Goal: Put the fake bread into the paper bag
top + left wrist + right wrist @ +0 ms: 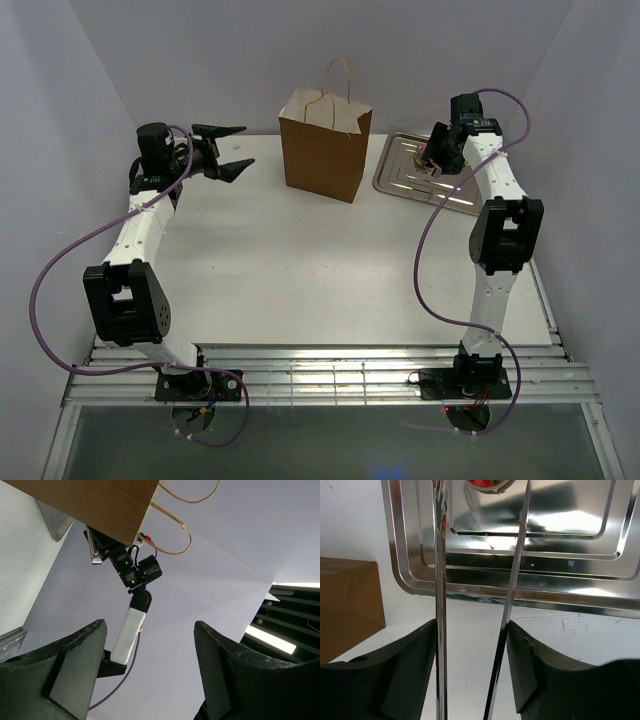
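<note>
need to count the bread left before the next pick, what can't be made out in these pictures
Bag inside: top view, its own walls hide the contents.
Tray: top view, the right arm covers much of it, so what lies there cannot be counted.
Red-topped tart: right wrist view, cut off by the top edge.
Tongs tips: right wrist view, they run off the top edge.
</note>
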You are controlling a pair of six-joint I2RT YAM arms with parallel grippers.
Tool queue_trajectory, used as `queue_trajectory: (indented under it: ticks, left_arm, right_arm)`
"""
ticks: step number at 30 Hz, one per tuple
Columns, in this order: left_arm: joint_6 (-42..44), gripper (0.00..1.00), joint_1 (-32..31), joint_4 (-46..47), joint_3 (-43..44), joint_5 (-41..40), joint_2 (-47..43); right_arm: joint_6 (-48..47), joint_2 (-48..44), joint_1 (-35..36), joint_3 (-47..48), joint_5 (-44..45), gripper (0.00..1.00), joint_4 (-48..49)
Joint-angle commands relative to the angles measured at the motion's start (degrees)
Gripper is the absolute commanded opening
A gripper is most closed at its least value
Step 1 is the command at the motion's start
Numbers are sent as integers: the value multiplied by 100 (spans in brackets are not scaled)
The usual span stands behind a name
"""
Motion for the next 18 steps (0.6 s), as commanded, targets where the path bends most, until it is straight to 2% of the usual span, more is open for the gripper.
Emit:
queue_trajectory:
  ticks: [1, 18]
  left_arm:
    - [120, 81, 12, -72, 204, -27, -93]
    - [190, 81, 3, -152, 231, -89, -93]
  right_arm:
    - [-36, 93, 49, 304, 35, 62, 132]
    - [-132, 612, 75, 700, 35, 61, 255]
